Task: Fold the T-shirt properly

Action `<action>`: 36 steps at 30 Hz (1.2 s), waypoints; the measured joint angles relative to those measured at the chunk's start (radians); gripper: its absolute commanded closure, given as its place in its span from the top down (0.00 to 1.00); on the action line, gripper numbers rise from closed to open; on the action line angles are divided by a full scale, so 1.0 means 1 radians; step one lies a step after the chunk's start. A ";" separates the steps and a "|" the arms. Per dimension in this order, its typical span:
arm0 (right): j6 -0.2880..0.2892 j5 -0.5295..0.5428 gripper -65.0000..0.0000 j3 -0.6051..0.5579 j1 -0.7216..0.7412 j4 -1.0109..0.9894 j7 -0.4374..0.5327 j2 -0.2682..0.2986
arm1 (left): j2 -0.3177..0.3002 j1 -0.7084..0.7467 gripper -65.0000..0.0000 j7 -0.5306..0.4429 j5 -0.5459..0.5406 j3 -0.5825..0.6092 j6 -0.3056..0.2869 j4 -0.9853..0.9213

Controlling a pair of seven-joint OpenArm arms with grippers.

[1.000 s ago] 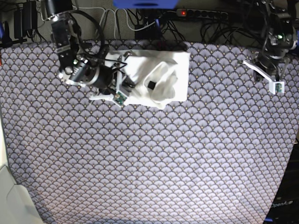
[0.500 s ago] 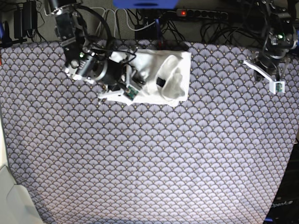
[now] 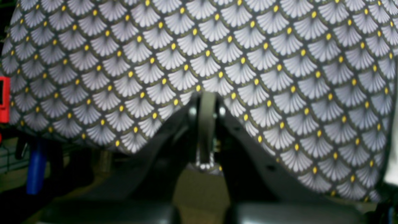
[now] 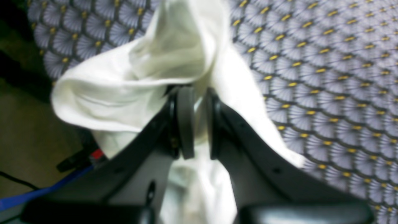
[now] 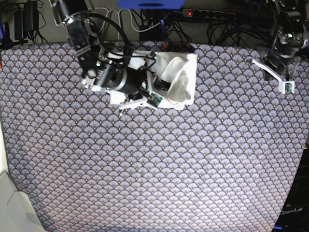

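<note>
Two arms work over a desk (image 5: pixel 159 174) draped in a grey scallop-patterned cloth, and nearly everything of interest sits around the T-shirt (image 5: pixel 176 79), which lies at the far edge of the desk, a little left of centre in the base view.

Left of the T-shirt in that view, the right gripper (image 4: pixel 197 121) leans in over the garment's left part. Its wrist view shows the jaws clenched on a bunched fold of white fabric, which billows up and back from between them over the patterned cloth.

At the T-shirt itself, the garment is already gathered into a compact, roughly rectangular white bundle, only the plain side showing. Its top layer looks rumpled and puffed, not flat, and a small dark patch shows by the gripper. My judgement: the main folds are made, and what remains is laying this last held flap down, smoothing it and letting go.

Well to the right of the T-shirt, the left gripper (image 3: pixel 206 124) hangs above bare cloth near the desk's far right corner, jaws pressed together on nothing.

As for writing, no print or label on the T-shirt can be read; only faint lettering, seemingly "OpenArm", shows at the base view's lower right corner
</note>
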 measured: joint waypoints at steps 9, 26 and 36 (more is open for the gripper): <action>-0.001 -0.002 0.09 -0.002 0.035 -0.089 0.002 -0.043 | -0.001 0.007 0.01 0.005 0.005 0.000 0.000 0.000; -0.005 0.002 0.09 -0.099 0.065 -0.342 0.167 -0.115 | 0.002 0.064 0.01 0.000 0.001 -0.044 -0.003 0.002; -0.005 -0.003 0.09 -0.201 0.066 -0.291 0.157 -0.165 | -0.002 0.069 0.01 0.004 0.000 -0.079 0.000 0.006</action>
